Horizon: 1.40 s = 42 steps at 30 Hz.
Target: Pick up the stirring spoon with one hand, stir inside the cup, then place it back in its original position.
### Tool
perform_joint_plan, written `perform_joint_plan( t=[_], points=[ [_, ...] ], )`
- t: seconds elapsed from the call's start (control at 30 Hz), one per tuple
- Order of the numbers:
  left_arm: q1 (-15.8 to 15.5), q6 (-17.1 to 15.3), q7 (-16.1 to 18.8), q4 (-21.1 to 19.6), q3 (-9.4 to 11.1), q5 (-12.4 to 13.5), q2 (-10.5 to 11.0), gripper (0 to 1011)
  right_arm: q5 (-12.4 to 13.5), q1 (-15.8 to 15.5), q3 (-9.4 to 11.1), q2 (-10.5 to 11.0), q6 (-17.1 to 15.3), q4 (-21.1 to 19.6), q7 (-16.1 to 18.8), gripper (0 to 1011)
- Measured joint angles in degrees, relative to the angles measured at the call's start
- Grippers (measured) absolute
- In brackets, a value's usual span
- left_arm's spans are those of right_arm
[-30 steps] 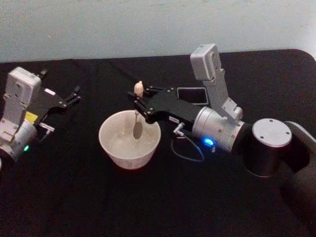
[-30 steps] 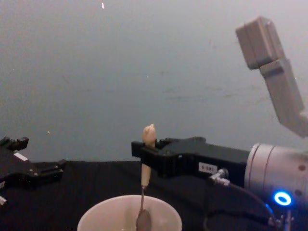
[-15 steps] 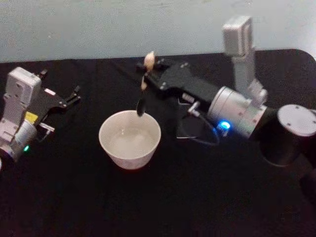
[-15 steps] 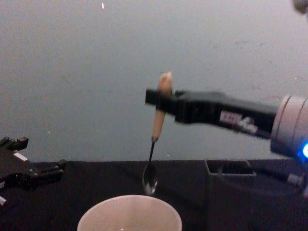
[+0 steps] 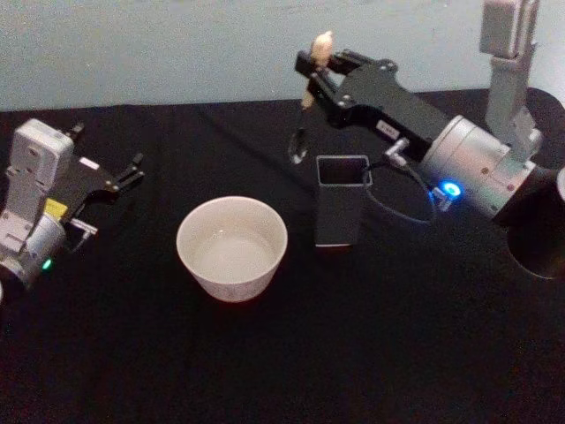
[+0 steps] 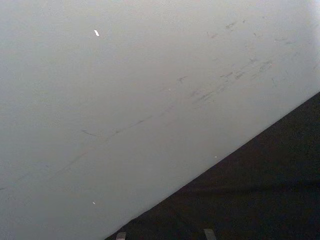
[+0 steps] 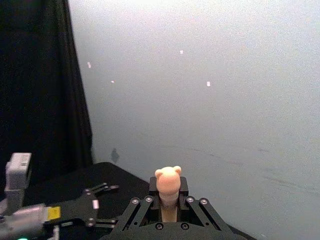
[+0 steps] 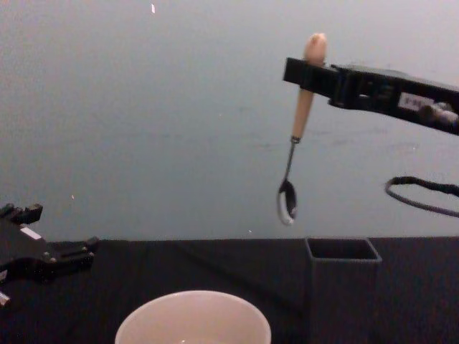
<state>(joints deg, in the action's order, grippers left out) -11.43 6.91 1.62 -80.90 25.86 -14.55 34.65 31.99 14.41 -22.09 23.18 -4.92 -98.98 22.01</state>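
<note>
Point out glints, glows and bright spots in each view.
Chest view: the stirring spoon glints at its bowl. Head view: a blue light glows on the right arm, a green light on the left. Right wrist view: the wall is brightest at top.

You'll see the cup (image 5: 232,249) is plain white on a black table (image 5: 265,371). The stirring spoon (image 8: 301,111) has a pale beige handle, dark shaft and glinting dark bowl. The holder (image 5: 340,212) is dark grey. The right gripper (image 5: 313,78) is black, its silver wrist (image 5: 481,163) showing 1 blue light (image 5: 450,189). The wall (image 5: 177,44) behind is pale grey-blue.
</note>
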Motion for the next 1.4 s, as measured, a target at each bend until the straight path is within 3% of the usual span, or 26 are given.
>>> perform_joint_plan(
  t=[0.3,0.53,1.0,1.4],
  points=[
    [0.0,0.0,0.0,0.0,0.0,0.0,0.0,1001,-0.1,-1.9,2.1,2.5,-0.8,-1.4,-2.1,213],
    [0.0,0.0,0.0,0.0,0.0,0.0,0.0,1001,-1.2,-2.8,2.5,3.2,-2.3,-1.7,-3.8,213],
    [0.0,0.0,0.0,0.0,0.0,0.0,0.0,1001,-4.3,-3.6,2.7,1.1,-4.4,-0.1,-6.6,213],
    [0.0,0.0,0.0,0.0,0.0,0.0,0.0,1001,-7.3,-5.1,2.0,-1.4,-9.2,0.9,-10.2,213]
  ],
)
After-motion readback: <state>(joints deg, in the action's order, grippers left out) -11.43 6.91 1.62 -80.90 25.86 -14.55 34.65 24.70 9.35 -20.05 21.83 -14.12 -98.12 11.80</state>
